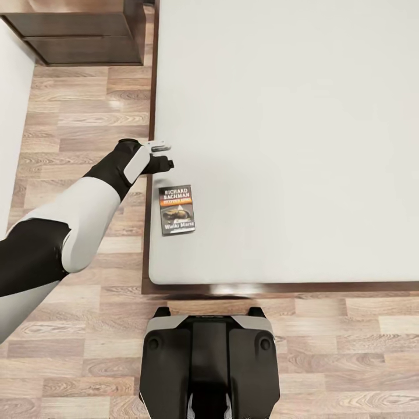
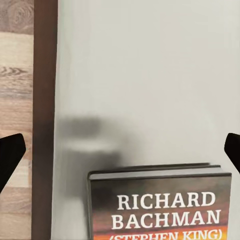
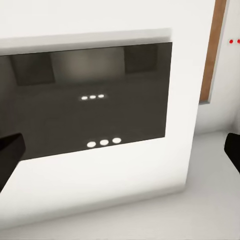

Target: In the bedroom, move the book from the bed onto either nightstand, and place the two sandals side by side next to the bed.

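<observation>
Head view: one small thin paperback book (image 1: pixel 177 209) with a dark grey cover, white "RICHARD BACHMAN" lettering and an orange band is seen lying flat near the left front corner of the large low bed with a smooth light grey mattress (image 1: pixel 291 128) and a dark brown wooden frame. One glossy dark brown wooden nightstand (image 1: pixel 81 35) is seen at the far left, beside the bed's far end. The left arm is stretched forward over the mixed-tone wood plank floor (image 1: pixel 75 116), and the left hand (image 1: pixel 163 156) is held at the mattress's left edge, just beyond the book and apart from it. The robot's dark base (image 1: pixel 209 361) is seen standing at the bed's foot.

Left wrist view: the book's (image 2: pixel 160 205) upper cover and top edge are seen between two dark fingertips (image 2: pixel 9 155) spread wide apart; the hand is released, with nothing held. A soft shadow lies on the mattress just beyond the book.

Right wrist view: one dark glossy rectangular panel (image 3: pixel 90 100) set in a white wall (image 3: pixel 100 190) is seen, with small lights reflected in it. Two dark fingertips (image 3: pixel 10 150) are seen spread wide, the right hand released and empty.
</observation>
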`<state>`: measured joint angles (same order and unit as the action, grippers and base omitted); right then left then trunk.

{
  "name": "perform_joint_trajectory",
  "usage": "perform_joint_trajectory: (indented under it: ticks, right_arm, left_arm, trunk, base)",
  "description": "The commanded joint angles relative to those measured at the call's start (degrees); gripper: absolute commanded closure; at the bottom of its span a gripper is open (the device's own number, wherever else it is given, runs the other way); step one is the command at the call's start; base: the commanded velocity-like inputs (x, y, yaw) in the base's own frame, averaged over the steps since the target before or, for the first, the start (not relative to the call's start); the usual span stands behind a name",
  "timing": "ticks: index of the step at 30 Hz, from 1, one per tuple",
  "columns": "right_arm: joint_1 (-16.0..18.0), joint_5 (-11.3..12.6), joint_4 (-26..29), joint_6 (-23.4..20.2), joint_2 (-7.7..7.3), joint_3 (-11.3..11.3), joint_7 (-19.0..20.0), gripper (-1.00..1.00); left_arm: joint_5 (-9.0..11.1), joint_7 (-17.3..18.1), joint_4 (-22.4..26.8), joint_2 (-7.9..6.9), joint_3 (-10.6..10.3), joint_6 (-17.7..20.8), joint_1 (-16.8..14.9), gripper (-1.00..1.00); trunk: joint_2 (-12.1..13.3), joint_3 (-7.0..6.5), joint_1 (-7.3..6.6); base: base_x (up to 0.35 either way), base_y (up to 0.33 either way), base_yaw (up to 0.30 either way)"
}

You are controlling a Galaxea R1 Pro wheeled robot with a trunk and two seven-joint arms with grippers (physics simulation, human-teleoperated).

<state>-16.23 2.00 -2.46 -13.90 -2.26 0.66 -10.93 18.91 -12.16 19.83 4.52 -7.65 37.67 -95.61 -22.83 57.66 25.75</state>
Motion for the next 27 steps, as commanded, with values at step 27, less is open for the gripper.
perform_joint_trajectory:
  ticks: [27]
  right_arm:
    - [-0.03,0.11,0.08,-0.07,-0.02,0.04,-0.18,-1.0]
  left_arm:
    - [0.53,-0.84,0.03,0.08,-0.27,0.19,-1.22,-1.0]
  trunk:
    - [-0.09,1.4,0.03]
  base:
    - [0.0,0.0,0.0]
